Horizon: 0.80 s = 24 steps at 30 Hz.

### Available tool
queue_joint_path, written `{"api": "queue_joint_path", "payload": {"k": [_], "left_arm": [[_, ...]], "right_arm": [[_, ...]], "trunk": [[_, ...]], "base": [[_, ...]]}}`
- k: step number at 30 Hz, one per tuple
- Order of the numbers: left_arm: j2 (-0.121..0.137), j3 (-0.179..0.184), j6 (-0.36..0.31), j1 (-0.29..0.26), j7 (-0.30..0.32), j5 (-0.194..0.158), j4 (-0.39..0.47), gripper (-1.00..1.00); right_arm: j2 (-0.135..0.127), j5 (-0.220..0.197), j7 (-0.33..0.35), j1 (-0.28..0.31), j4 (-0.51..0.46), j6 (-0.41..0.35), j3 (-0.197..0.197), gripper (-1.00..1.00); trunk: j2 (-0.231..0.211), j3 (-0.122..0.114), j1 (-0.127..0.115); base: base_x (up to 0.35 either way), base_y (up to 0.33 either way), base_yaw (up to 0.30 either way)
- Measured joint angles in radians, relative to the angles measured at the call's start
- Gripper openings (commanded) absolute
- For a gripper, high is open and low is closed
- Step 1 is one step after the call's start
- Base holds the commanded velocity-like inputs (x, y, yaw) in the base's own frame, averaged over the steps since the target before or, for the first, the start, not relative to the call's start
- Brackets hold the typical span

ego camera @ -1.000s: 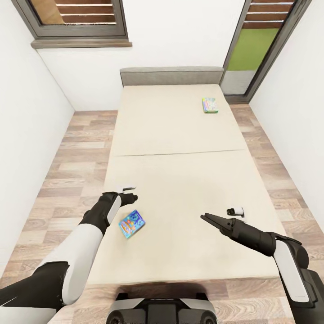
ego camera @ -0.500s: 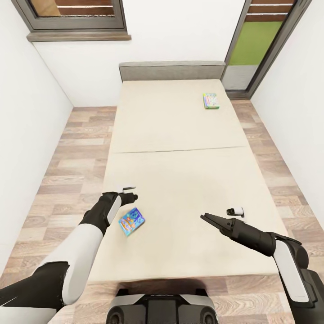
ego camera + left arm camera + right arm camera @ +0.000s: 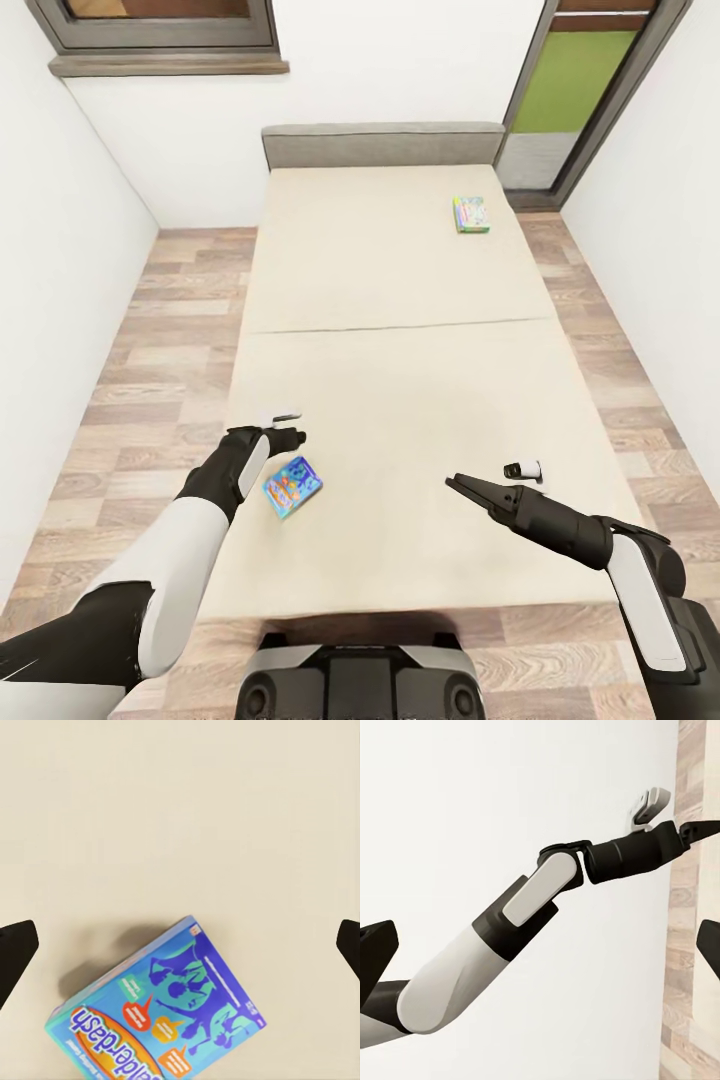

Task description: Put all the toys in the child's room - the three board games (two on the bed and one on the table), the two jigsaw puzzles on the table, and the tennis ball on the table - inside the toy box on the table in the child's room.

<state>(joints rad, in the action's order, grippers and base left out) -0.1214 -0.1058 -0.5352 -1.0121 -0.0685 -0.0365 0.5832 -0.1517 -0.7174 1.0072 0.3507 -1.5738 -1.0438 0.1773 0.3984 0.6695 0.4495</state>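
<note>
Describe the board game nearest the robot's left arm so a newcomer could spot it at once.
Start from the beige bed that runs away toward the grey headboard. On its near end, just beside the left claw, lies a small blue board game, turned askew. The other board game lies far off near the headboard and is pale with a green edge.

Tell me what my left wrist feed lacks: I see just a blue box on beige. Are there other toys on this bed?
Observer: Yes. In the head view a second board game, white-blue with a green edge, lies on the bed near the headboard.
Operator: And my box, where is it?
Observer: The blue board game lies near the foot of the bed, just below the left gripper.
Operator: Is the right gripper holding anything?
Observer: No. The right gripper hangs over bare mattress, and its own wrist view shows its fingertips apart with nothing between.
</note>
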Motion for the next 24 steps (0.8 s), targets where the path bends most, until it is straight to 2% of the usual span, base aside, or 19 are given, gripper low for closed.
{"api": "queue_joint_path", "payload": {"k": [8, 15, 24], "left_arm": [[0.0, 0.0, 0.001, 0.0, 0.0, 0.0, 0.0, 1.0], [0.0, -0.001, 0.066, 0.0, -0.001, 0.002, 0.001, 1.0], [0.0, -0.001, 0.083, 0.0, -0.001, 0.002, 0.0, 1.0]], "right_arm": [[0.0, 0.0, 0.0, 0.0, 0.0, 0.0, 0.0, 1.0], [0.0, 0.0, 0.0, 0.0, 0.0, 0.0, 0.0, 1.0], [0.0, 0.002, 0.0, 0.0, 0.001, 0.0, 0.0, 1.0]], "trunk": [[0.0, 0.013, 0.0], [0.0, 0.025, 0.0], [0.0, 0.039, 0.0]], "base": [[0.0, 0.0, 0.0], [0.0, 0.0, 0.0], [0.0, 0.0, 0.0]]}}
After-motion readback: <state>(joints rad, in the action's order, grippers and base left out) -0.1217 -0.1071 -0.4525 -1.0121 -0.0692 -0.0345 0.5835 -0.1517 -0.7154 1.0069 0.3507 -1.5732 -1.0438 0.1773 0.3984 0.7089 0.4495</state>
